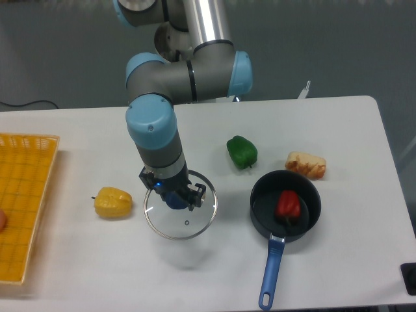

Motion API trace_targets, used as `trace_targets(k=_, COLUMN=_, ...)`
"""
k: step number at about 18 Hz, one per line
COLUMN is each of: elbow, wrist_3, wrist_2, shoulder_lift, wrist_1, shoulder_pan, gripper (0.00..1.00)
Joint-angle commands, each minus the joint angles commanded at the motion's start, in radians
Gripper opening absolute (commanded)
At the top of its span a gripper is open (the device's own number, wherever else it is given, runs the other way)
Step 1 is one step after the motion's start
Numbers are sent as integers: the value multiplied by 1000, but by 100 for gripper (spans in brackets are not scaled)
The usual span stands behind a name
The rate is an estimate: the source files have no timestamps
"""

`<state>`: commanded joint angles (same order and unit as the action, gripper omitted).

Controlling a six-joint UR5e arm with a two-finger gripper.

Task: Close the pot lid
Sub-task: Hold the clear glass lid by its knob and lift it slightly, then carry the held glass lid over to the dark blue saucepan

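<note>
The lid (188,221) is a clear glass disc with a thin metal rim and a blue knob (174,199). It is left of centre above the white table. My gripper (174,196) points straight down over it, and its fingers close around the knob. A faint shadow on the table in front of the lid suggests it hangs well above the surface. The pot (262,209) is a small black pan to the right of the lid, apart from it. Its long blue handle (272,273) points toward the front edge. A red pepper (288,204) lies inside the pot.
A green pepper (242,151) lies behind, between lid and pot. A bread piece (306,164) sits just behind the pot. A yellow pepper (113,202) lies left of the lid. A yellow basket (23,208) stands at the left edge. A dark object (409,278) is at the front right corner.
</note>
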<state>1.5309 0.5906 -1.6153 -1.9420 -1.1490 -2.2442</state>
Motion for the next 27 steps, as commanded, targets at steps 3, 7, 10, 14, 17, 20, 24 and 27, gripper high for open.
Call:
trace_targets(k=3, elbow=2, wrist_3=0, wrist_2=0, shoulder_lift=0, wrist_1=0, shoulder_pan=2, gripper=60)
trace_targets(k=7, elbow=2, wrist_3=-3, wrist_2=-8, shoulder_lift=12, wrist_1=-3, shoulder_pan=-6, gripper=60)
trace_targets(k=10, elbow=2, wrist_3=2, wrist_2=-12, shoulder_lift=23, wrist_1=3, shoulder_pan=-12, gripper=60)
trace_targets(k=14, elbow=3, wrist_3=2, wrist_2=-11, shoulder_lift=34, wrist_1=2, shoulder_pan=-29, gripper=60)
trace_targets(k=17, elbow=2, wrist_3=12, wrist_2=-17, shoulder_lift=32, wrist_1=6, shoulder_pan=-34, gripper=60)
trace_targets(k=20, elbow=0, wrist_3=37, wrist_2=-35, shoulder_lift=34, wrist_1=8, shoulder_pan=-41, gripper=60)
trace_targets(k=24, elbow=-5, wrist_3=90, wrist_2=-40, shoulder_lift=32, wrist_1=3, shoulder_pan=-77, gripper=60)
trace_targets(k=27, elbow=-3, wrist_3=146, wrist_2=-40, shoulder_lift=34, wrist_1=-3, shoulder_pan=-115, gripper=60)
